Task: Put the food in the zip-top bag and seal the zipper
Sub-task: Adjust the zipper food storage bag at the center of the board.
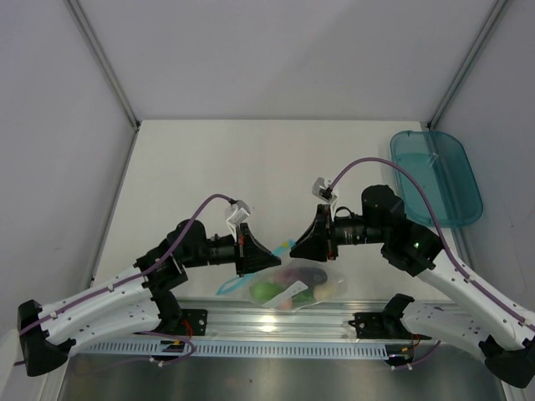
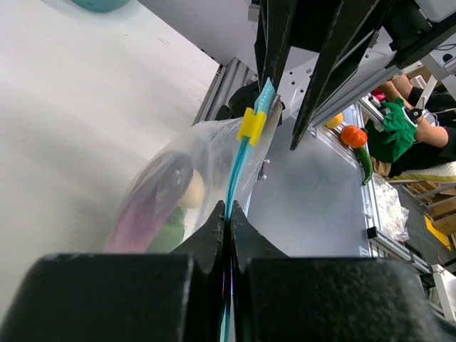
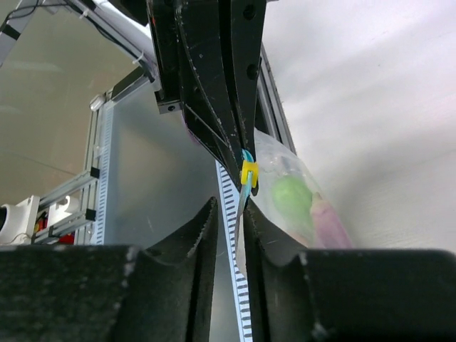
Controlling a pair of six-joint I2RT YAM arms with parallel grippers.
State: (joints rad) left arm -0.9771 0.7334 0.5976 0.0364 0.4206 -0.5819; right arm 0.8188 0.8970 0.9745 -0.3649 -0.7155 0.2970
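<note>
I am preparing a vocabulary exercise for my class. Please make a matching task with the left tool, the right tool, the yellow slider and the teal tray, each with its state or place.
Things:
1. left tool
2. right tool
3. yellow slider
4. teal tray

States or places:
A. at the far right of the table
B. clipped on the zipper
C. fingers slightly apart
D. shut on the zipper

Pairs: 1-D, 2-C, 3-B, 4-A
</note>
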